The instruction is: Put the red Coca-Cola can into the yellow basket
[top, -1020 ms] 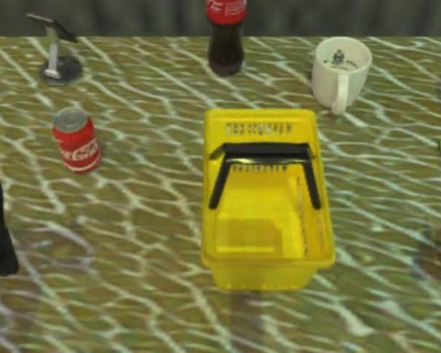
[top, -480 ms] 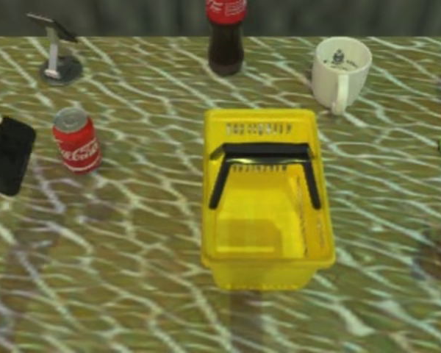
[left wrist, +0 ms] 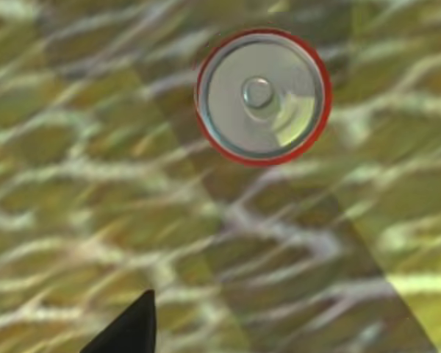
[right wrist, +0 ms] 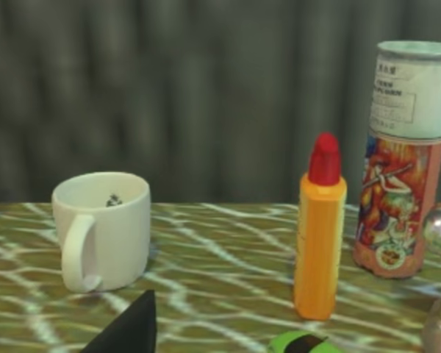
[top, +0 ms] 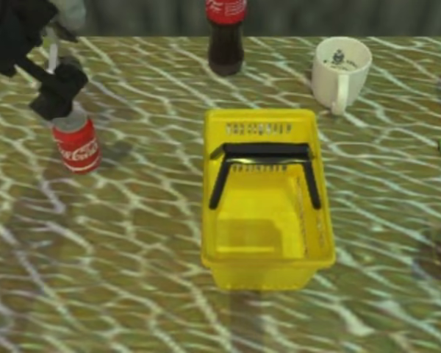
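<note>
Can (top: 76, 145) upright at table's (top: 132, 243) far left, silver top seen from directly above in wrist view. Left gripper (top: 56, 92) hovering just over it; finger state impossible to tell. Basket (top: 267, 193) well apart, at centre.

The left gripper (top: 59, 92) hangs directly above the red Coca-Cola can (top: 76, 145), its fingers over the can's silver top; in the left wrist view bare table (left wrist: 95, 184) rings the can on every side. Between the fingers and the yellow basket (top: 267, 254) lies open tabletop. The basket's black handles (top: 264, 153) cross its far end; the near part is open.
</note>
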You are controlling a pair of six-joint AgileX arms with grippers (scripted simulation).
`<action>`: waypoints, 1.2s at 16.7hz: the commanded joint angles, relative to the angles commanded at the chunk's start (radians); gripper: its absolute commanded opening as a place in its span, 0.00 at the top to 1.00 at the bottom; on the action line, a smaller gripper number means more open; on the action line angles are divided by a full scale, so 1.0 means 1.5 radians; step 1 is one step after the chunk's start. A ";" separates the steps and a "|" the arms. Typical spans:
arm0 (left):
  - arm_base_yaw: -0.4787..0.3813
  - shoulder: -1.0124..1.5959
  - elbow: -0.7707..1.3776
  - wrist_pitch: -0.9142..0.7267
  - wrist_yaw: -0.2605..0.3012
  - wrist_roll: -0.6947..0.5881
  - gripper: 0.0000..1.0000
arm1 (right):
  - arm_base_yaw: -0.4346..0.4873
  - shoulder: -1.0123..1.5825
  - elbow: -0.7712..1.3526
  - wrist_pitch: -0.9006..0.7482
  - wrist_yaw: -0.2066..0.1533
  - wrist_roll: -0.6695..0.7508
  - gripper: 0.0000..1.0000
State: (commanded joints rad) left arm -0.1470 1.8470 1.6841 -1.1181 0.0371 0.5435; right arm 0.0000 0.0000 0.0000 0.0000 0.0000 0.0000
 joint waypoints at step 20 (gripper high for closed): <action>0.008 0.380 0.264 -0.074 -0.021 0.098 0.00 | 0.000 0.000 0.000 0.000 0.000 0.000 0.00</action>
State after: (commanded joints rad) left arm -0.1349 2.4172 2.0801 -1.2296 0.0054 0.6903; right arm 0.0000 0.0000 0.0000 0.0000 0.0000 0.0000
